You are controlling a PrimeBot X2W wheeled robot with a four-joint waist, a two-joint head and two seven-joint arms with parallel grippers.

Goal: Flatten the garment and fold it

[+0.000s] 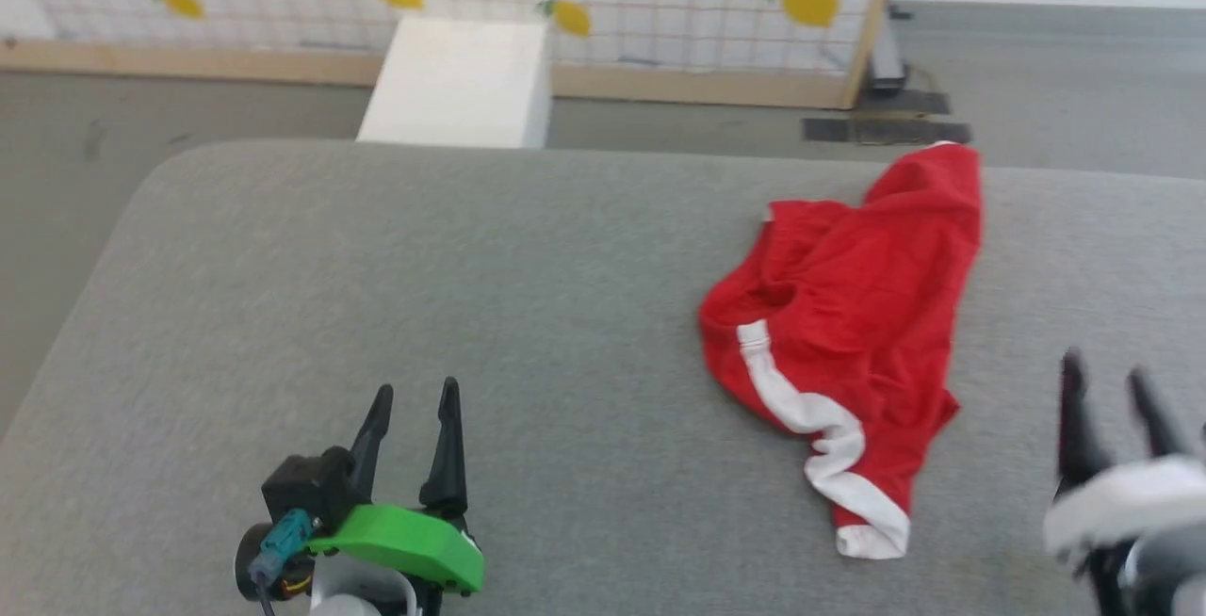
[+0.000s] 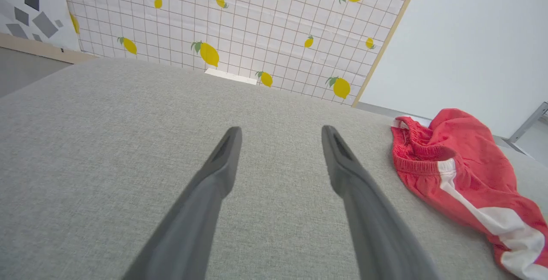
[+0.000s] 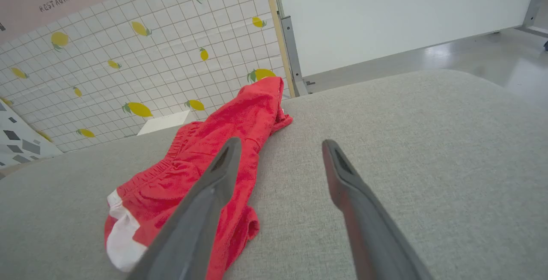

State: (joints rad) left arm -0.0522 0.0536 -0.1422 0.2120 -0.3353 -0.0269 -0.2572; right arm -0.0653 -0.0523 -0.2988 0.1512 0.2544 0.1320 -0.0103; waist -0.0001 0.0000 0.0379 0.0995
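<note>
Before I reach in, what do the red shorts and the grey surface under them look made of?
Red shorts: thin, soft fabric, possibly a synthetic knit; it crumples into loose folds with a slight sheen. Grey surface: woven, upholstery-like cloth, matte, with a fine flecked texture.

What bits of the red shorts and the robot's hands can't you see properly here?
Head view: the shorts lie bunched up, so their own folds hide much of the cloth and the underside.
Head view: the right gripper is blurred and cut off by the corner.
Left wrist view: the picture's right edge cuts off the shorts' leg end.
Right wrist view: a finger covers part of the shorts.
</note>
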